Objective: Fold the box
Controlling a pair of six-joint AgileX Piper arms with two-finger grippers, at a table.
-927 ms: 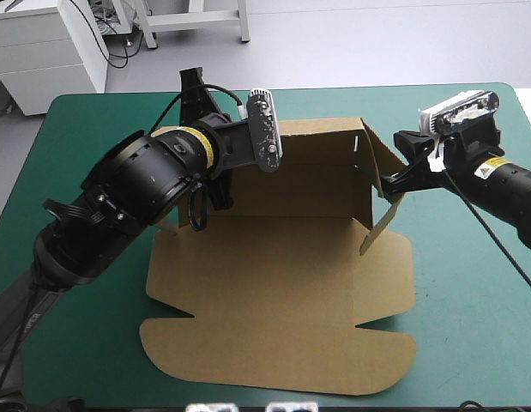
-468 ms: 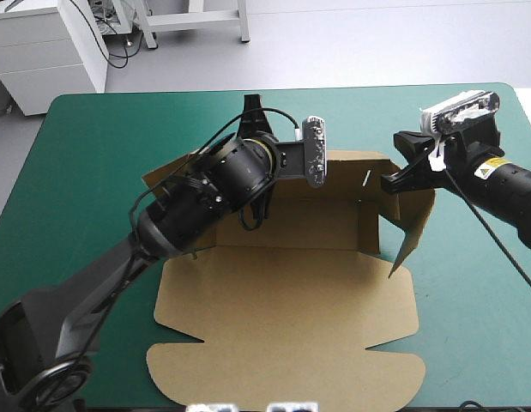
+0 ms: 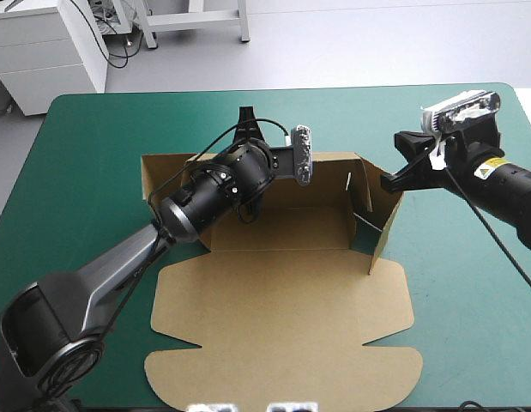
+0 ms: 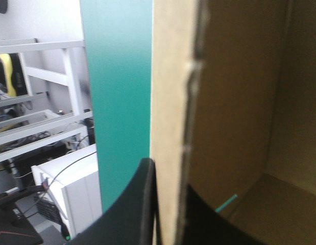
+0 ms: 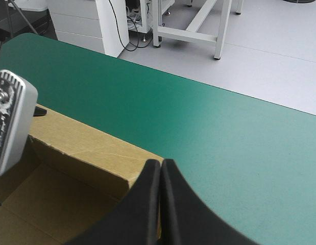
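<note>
We see the left gripper (image 4: 168, 176) clamped on the raised far wall of the brown box (image 3: 282, 300), its jaws only a board's thickness apart. The right gripper (image 5: 161, 163), jaws all but closed, is empty beside the far top corner of the upright right wall. The box sits mid-table on the teal-green cover (image 3: 93, 154), its lid flat toward the near edge; a yellow label (image 3: 486, 169) on the right arm is too small to read.
</note>
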